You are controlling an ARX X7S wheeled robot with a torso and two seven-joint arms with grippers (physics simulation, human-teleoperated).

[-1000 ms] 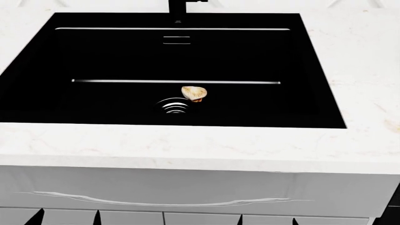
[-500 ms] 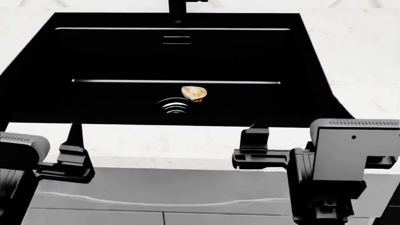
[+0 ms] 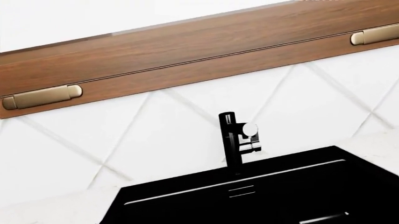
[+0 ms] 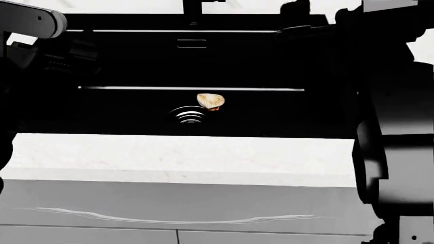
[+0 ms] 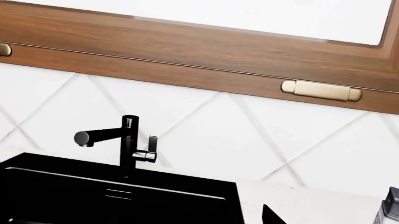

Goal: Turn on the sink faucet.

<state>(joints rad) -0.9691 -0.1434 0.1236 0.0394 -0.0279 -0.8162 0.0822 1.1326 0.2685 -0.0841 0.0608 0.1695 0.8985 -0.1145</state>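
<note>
The matte black sink faucet (image 3: pixel 232 144) stands behind the sink (image 3: pixel 262 200), its white round spout end (image 3: pixel 250 129) facing the left wrist camera and its short lever (image 3: pixel 253 147) at the side. In the right wrist view the faucet (image 5: pixel 129 144) shows side-on, lever (image 5: pixel 149 151) on the right. In the head view only the faucet's base (image 4: pixel 193 6) shows, at the top edge, behind the glossy black sink (image 4: pixel 271 61) with its ringed drain (image 4: pixel 190 115). My left gripper (image 4: pixel 78 51) and right gripper (image 4: pixel 298 23) are dark shapes over the basin's sides, well short of the faucet.
A tan shell-like object (image 4: pixel 210 100) lies beside the drain. A white marble counter (image 4: pixel 183 157) surrounds the sink, with a grey drawer front (image 4: pixel 176 203) below. A wooden cabinet (image 3: pixel 187 51) with brass handles hangs above the tiled wall.
Both arms have risen from in front of the counter to over the sink's left and right sides. The shell and faucet have not moved.
</note>
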